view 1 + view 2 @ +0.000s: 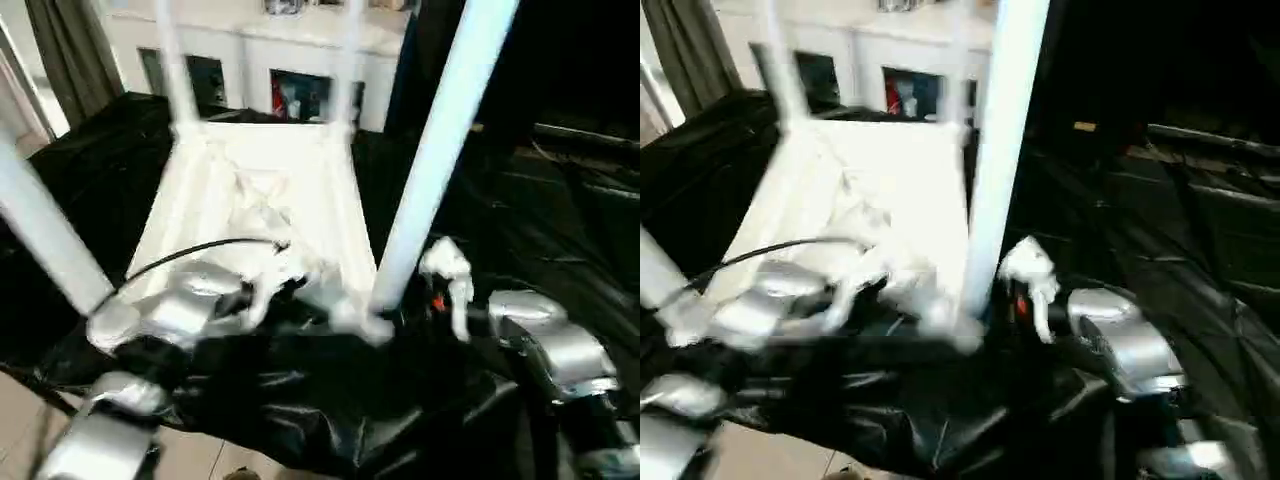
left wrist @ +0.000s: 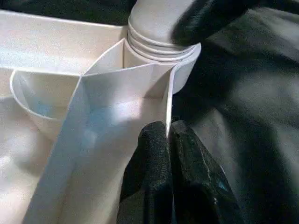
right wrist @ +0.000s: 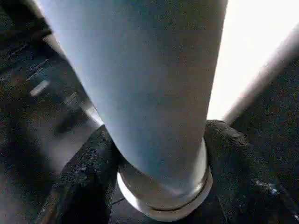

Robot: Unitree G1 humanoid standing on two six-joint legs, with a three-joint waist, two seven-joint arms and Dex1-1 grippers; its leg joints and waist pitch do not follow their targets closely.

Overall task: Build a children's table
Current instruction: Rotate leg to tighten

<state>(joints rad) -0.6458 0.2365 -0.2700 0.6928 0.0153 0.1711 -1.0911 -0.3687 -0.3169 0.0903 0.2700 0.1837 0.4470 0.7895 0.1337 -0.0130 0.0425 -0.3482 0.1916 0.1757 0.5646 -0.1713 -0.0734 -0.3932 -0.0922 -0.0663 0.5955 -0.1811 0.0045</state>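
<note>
The white table top (image 1: pixel 260 190) lies upside down on a black sheet, ribbed underside up. All its legs stand in the corner sockets: two far ones, the near left leg (image 1: pixel 45 235) and the near right leg (image 1: pixel 440 150). My left gripper (image 2: pixel 168 140) is shut on a thin upright rib of the top (image 2: pixel 163 93), just beside the near right socket (image 2: pixel 154 51). My right gripper (image 3: pixel 161 179) is shut on the base of the near right leg (image 3: pixel 149 84), one black finger (image 3: pixel 88 172) on each side above the socket collar.
A black sheet (image 1: pixel 330 400) covers the work surface and hangs over its near edge. A white glass-door cabinet (image 1: pixel 300 60) stands behind it, a dark curtain (image 1: pixel 70 50) at the back left. A black cable (image 1: pixel 190 252) arcs over my left forearm.
</note>
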